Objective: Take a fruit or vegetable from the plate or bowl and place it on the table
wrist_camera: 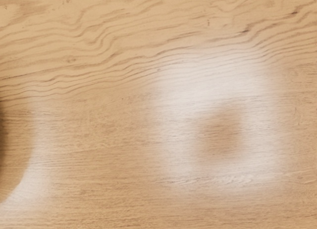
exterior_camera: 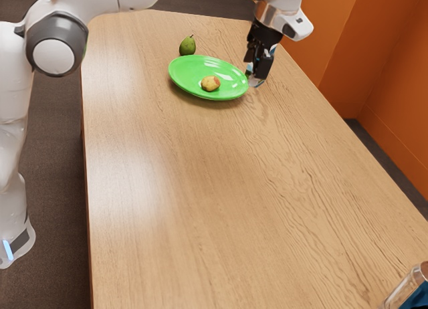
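My gripper (exterior_camera: 258,69) is over the far part of the table in the exterior view, just past the exterior view's right end of the green plate (exterior_camera: 182,75). Whether it is open or shut cannot be made out. A small yellow fruit or vegetable with a reddish patch (exterior_camera: 210,83) lies on the plate, apart from the gripper. Behind the plate, a green pear (exterior_camera: 188,46) stands on the wooden table (exterior_camera: 194,188). Bare wood grain of the table (wrist_camera: 99,120) lies under my hand in the wrist view, with a curved shadow at one edge.
A clear object with bluish parts (exterior_camera: 255,82) is partly hidden behind the gripper, close to the plate. A clear bottle or jar with a blue part (exterior_camera: 413,290) is at the exterior view's lower right corner. Orange walls (exterior_camera: 394,61) rise beyond the table's edge.
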You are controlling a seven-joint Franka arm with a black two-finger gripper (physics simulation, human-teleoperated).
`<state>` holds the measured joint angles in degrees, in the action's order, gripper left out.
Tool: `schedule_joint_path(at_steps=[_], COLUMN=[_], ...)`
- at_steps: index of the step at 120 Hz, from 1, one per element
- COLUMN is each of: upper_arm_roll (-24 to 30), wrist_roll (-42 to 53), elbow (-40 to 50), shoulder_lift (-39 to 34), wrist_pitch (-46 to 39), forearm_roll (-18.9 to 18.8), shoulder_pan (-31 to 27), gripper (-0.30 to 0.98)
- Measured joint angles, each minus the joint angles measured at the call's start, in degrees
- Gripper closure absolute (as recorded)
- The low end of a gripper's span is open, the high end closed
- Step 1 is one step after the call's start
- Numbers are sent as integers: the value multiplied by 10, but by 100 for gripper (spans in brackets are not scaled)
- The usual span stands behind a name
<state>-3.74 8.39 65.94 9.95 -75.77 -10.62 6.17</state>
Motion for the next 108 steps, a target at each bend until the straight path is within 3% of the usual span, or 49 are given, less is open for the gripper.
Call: schedule_joint_path(at_steps=[21,31,44,59,77,85,98,108], upper_arm_roll=[-1,-5,-6,31,39,64,153,181], wrist_roll=[-4,-9,-12,-9,-12,-11,0,18], elbow=[5,47,195,208,114,39,-75,-147], shoulder_lift=[2,1,-56,-29,68,116,202,262], wrist_pitch=[0,-9,-69,-126,-166,-160,-125,-99], forearm_roll=[11,33,73,113,145,146,107,74], shoulder_pan=[1,-32,-137,-276,-300,-337,-413,-437], gripper=[0,0,0,0,0,0,0,0])
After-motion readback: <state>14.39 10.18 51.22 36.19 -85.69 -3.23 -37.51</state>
